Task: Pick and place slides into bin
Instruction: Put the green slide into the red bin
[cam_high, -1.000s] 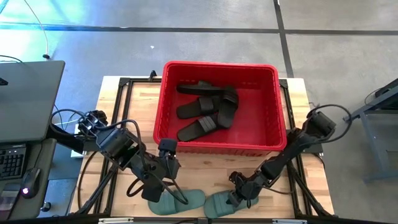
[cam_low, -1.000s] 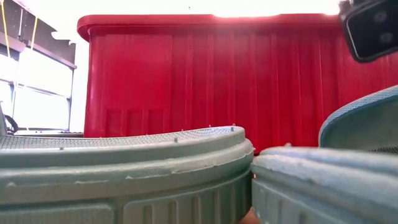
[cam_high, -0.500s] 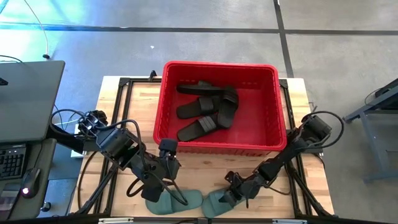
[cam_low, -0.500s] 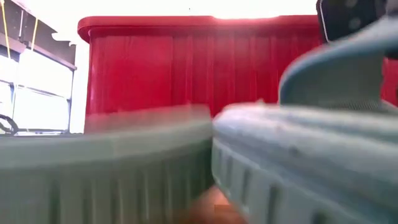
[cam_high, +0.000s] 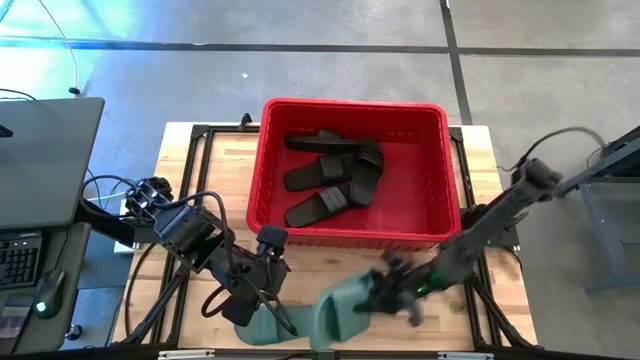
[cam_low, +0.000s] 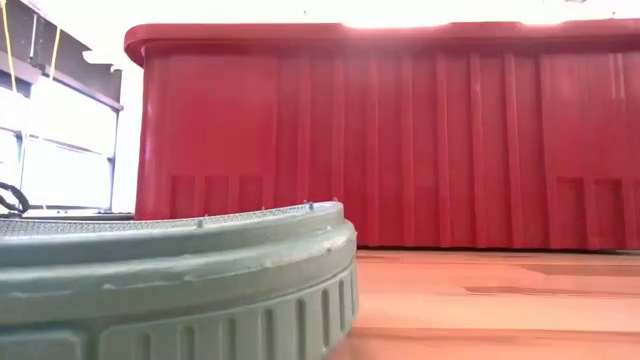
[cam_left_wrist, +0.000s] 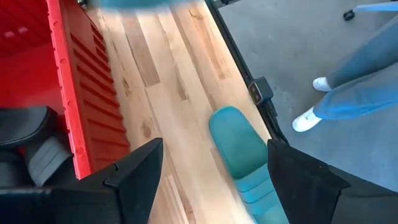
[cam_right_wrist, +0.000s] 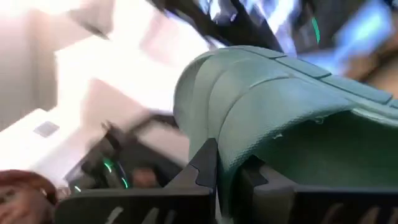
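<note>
Red ribbed bin (cam_high: 352, 235); black slides (cam_high: 330, 170); sage-green slides (cam_high: 340, 305).

The right gripper (cam_high: 385, 290) has clamped one green slide (cam_high: 340, 303) and lifted it.

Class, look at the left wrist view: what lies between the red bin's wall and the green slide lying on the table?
Only bare wooden tabletop separates the bin from the green slide.

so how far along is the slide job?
Done: four black slides lie in the red bin. In hand: the right gripper is shut on one green slide, lifted. Left: the other green slide on the table, under the open left gripper.
</note>
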